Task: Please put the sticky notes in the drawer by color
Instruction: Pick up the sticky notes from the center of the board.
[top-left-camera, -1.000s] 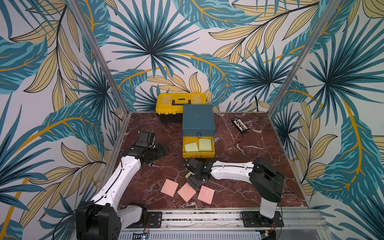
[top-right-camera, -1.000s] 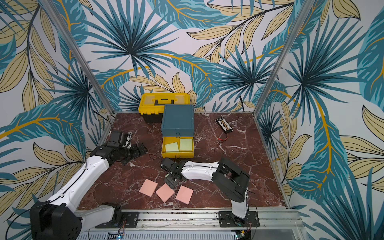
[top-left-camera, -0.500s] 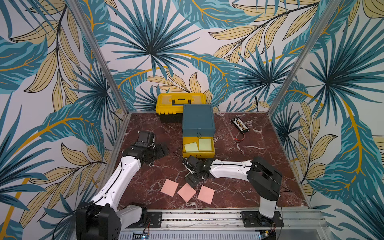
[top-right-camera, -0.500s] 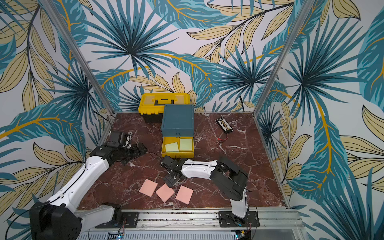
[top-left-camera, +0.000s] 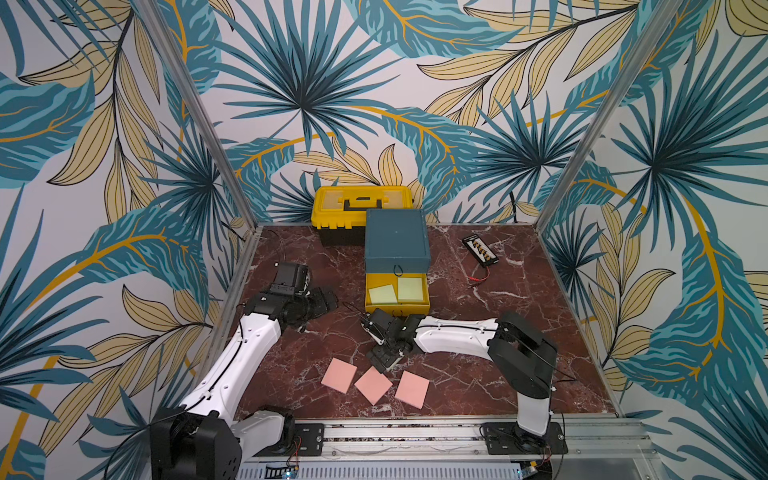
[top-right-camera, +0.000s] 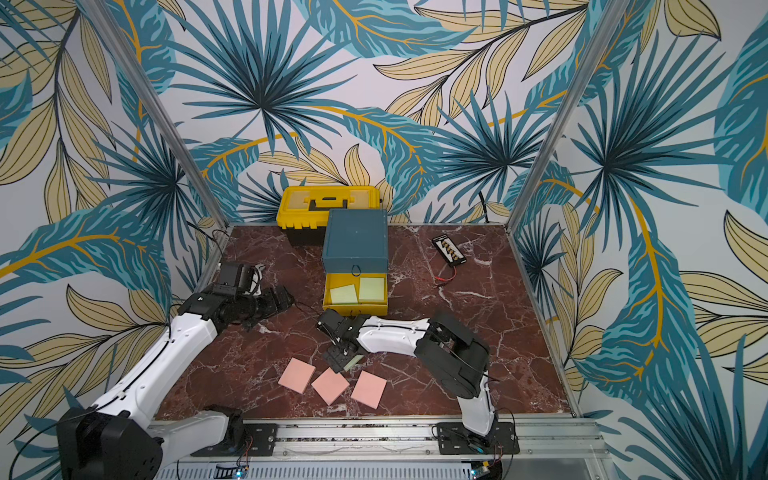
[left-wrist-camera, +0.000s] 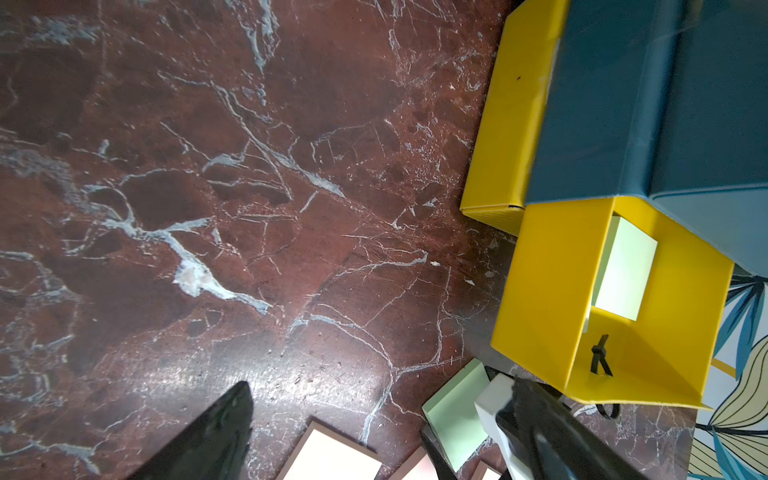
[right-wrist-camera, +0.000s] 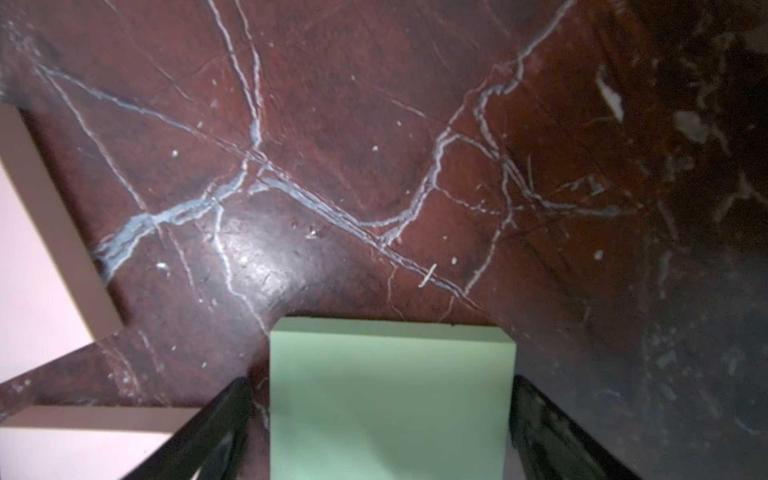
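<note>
Right arm (top-left-camera: 453, 336) has slid a little sideways. Now the right fingers (right-wrist-camera: 216, 432) stand apart with 1 green pad (right-wrist-camera: 390, 399) between them, 3 pink pads (top-left-camera: 373, 384) just beside. 2 more green pads (top-left-camera: 409, 287) lie in the yellow drawer (top-left-camera: 397, 308) nearby. The left fingers (left-wrist-camera: 208, 440) stand apart, empty.

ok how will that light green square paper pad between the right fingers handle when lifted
The light green square paper pad shows a solid edge, so it probably lifts as one stiff block. Lying flat on the red marble tabletop, its low sides give the fingers little grip, so it may slip.
</note>
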